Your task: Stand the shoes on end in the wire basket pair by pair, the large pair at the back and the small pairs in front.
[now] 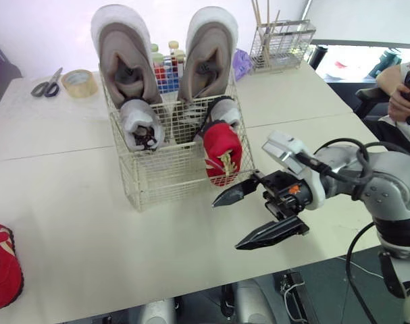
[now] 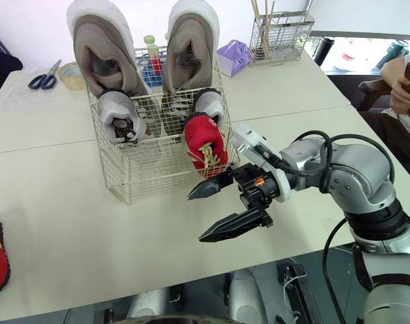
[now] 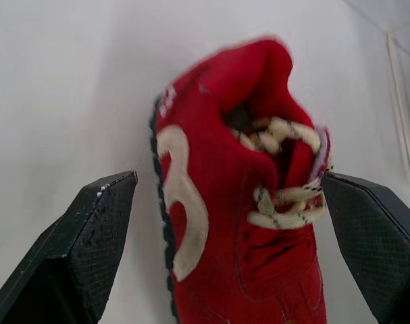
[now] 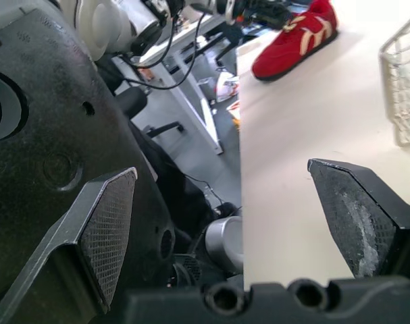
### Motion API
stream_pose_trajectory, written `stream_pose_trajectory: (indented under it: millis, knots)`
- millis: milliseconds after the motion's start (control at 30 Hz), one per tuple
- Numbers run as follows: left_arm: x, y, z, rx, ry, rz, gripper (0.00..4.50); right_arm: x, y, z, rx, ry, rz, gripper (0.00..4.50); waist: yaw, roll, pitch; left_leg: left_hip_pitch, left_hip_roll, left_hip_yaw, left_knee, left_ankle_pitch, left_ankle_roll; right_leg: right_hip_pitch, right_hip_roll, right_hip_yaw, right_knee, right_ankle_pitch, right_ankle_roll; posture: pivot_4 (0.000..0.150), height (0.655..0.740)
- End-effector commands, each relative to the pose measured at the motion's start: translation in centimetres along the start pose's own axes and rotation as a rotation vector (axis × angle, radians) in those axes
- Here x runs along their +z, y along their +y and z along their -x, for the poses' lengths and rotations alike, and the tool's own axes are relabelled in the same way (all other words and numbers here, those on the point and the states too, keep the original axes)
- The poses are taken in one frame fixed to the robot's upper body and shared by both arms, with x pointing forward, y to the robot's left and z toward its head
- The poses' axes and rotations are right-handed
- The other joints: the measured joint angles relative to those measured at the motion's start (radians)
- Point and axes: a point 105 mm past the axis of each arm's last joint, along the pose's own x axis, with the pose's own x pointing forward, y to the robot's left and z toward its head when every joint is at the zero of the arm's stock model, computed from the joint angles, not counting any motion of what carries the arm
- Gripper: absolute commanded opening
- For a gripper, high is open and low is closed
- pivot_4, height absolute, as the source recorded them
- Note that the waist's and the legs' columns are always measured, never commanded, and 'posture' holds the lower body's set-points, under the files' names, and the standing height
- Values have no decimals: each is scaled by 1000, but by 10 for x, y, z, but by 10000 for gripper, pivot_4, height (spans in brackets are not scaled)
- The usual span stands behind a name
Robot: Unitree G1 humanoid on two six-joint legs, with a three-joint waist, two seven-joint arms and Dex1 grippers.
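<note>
My right arm reaches in from the right edge of the head view, bent at the elbow. Its gripper (image 1: pixel 226 225) lies sideways right of centre, jaws spread and empty, just before the cream wire basket (image 1: pixel 164 177). The basket stands at upper centre with two large beige sneakers (image 1: pixel 127 57) upright behind, and two small grey-white shoes (image 1: pixel 142 123) and a small red suede shoe (image 1: pixel 223 150) in front. The other red shoe (image 1: pixel 2 270) lies on the white table (image 1: pixel 90 223) at lower left. My left gripper (image 3: pixel 228 177) straddles it, jaws wide. A white mark like a 3 curves along its side.
</note>
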Motion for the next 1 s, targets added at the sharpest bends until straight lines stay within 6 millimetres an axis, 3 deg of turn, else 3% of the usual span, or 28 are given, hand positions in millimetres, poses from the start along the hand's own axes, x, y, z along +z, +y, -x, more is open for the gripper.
stream_pose_trajectory:
  millis: [33, 433, 533, 733, 800, 833, 1000]
  knots:
    - [-6, -3, -1, -24, 34, 0, 45000, 7, 10, 4, -10, 9, 40, 44181, 1, 0, 0, 0, 0, 0, 0, 0, 0, 0, 0, 0, 1, 0, 0, 1500, 7400]
    - [-36, -14, -22, -63, 64, 41, 45000, 6, 12, -4, -90, -2, 83, 44181, 9, 6, -3, 1, -1, 0, 2, 0, -1, 1, -2, -1, 1, 0, 0, 1500, 7400]
    - [-41, -18, -28, -69, 68, 45, 36879, 5, 9, -4, -104, -5, 87, 45000, 9, 11, -6, 1, -1, 0, 4, 0, 0, 2, -1, -1, 1, 0, 0, 1500, 7400]
    - [-42, -22, -32, -68, 52, 52, 9349, 3, 4, -5, -129, -2, 91, 45000, 9, 10, -8, 1, -1, 0, 5, 2, 2, 3, 0, -1, 3, 0, 0, 1500, 7400]
    - [-37, -21, -31, -55, 25, 44, 2760, 3, 3, -6, -133, -6, 97, 45000, 9, 10, -8, 1, -1, 0, 6, 2, 3, 3, 0, -1, 4, 0, 0, 1500, 7400]
    - [-33, -22, -30, -50, 6, 36, 546, 4, 2, -7, -135, -11, 106, 45000, 9, 10, -8, 1, -1, 0, 6, 2, 3, 3, 0, -1, 5, 0, 0, 1500, 7400]
    - [-12, -29, -25, -47, -98, -8, 546, 4, 0, -9, -137, -32, 138, 45000, 9, 8, -9, 1, 0, -1, 9, 2, 3, 3, 1, -1, 10, 0, 0, 1500, 7400]
